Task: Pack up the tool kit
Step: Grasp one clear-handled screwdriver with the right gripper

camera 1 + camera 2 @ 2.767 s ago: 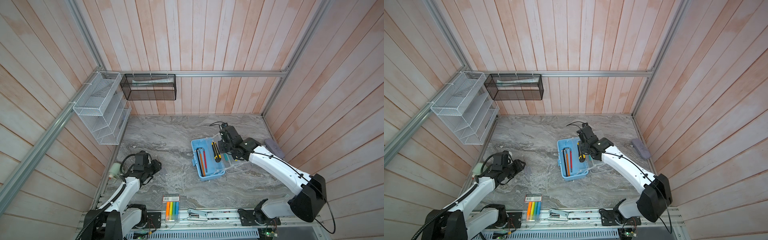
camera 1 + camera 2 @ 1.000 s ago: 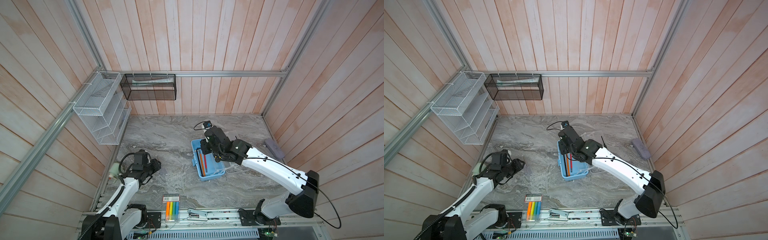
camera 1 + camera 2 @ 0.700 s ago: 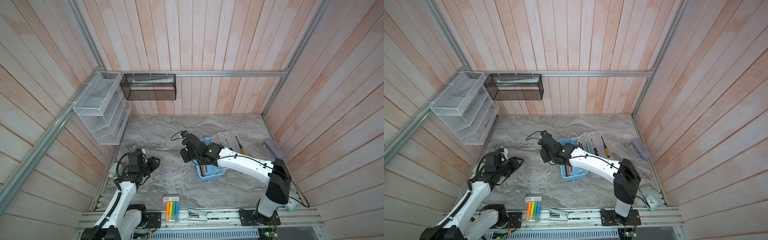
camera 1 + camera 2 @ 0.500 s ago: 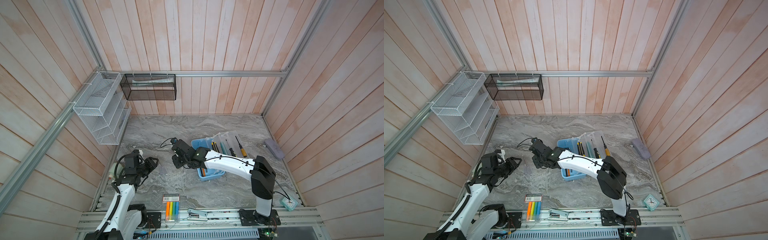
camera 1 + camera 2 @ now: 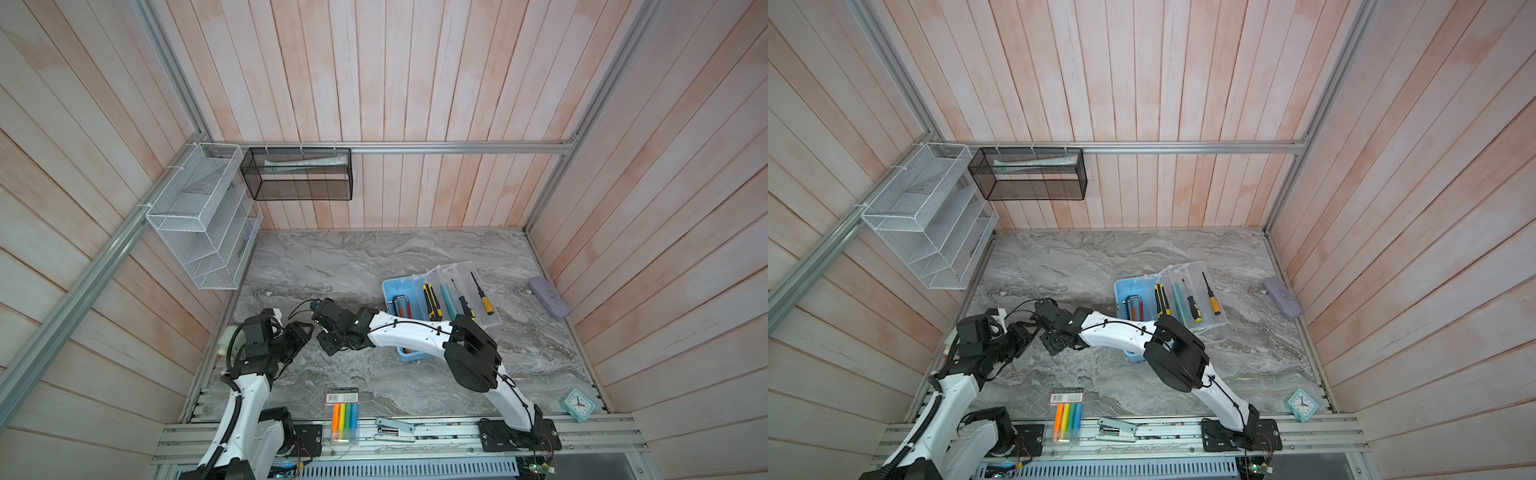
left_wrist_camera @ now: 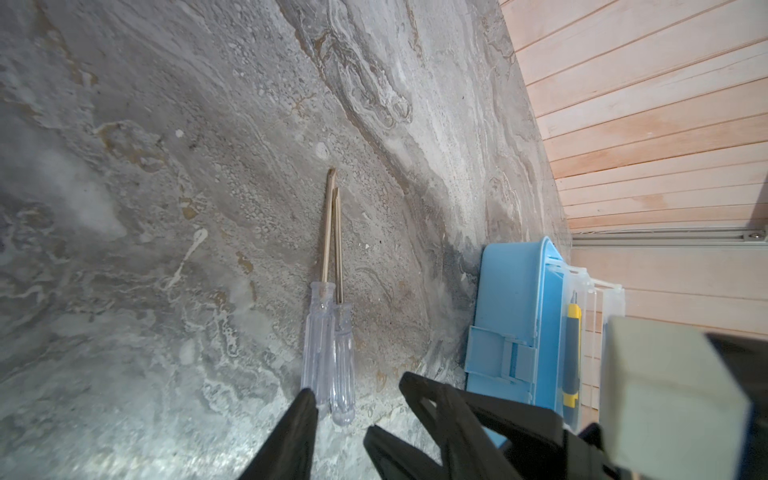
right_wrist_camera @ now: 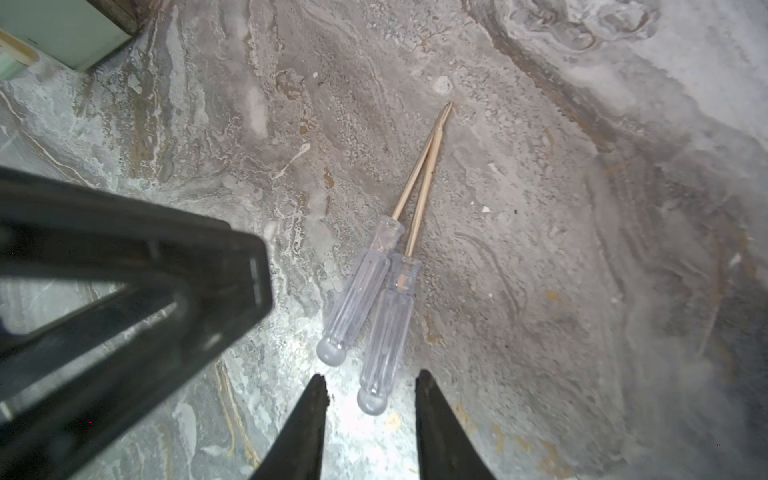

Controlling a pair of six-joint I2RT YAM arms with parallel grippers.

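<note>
Right gripper (image 7: 370,388) is set well to the left of the tool kit (image 5: 392,287) in both top views. Its black fingers (image 7: 309,419) stand moderately apart on either side of the butt of a clear-handled screwdriver (image 7: 386,324), with a gap on each side and nothing clasped. A second screwdriver (image 7: 359,286) lies against the first, their shafts meeting near the tips. Left gripper (image 5: 305,332), farther left of the tool kit, has its jaws parted and empty. In the left wrist view one finger (image 6: 293,432) overlaps a handle end, and contact cannot be judged. In the top views both clear screwdrivers are lost beneath the grippers, and the right forearm (image 5: 407,334) covers the tool kit's near end. The tool kit stands open on the table; a clear part (image 5: 465,274) at its right side carries a yellow-black knife and two screwdrivers. Whether that part is lid or tray cannot be told. Grey veined marble table (image 5: 353,257); pale plank walls (image 5: 415,83). A marker pack (image 5: 343,415), a stapler (image 5: 395,428) and a clock (image 5: 577,405) lie nearer the front rail than the tool kit, and a grey-lilac case (image 5: 548,297) lies to its right.
</note>
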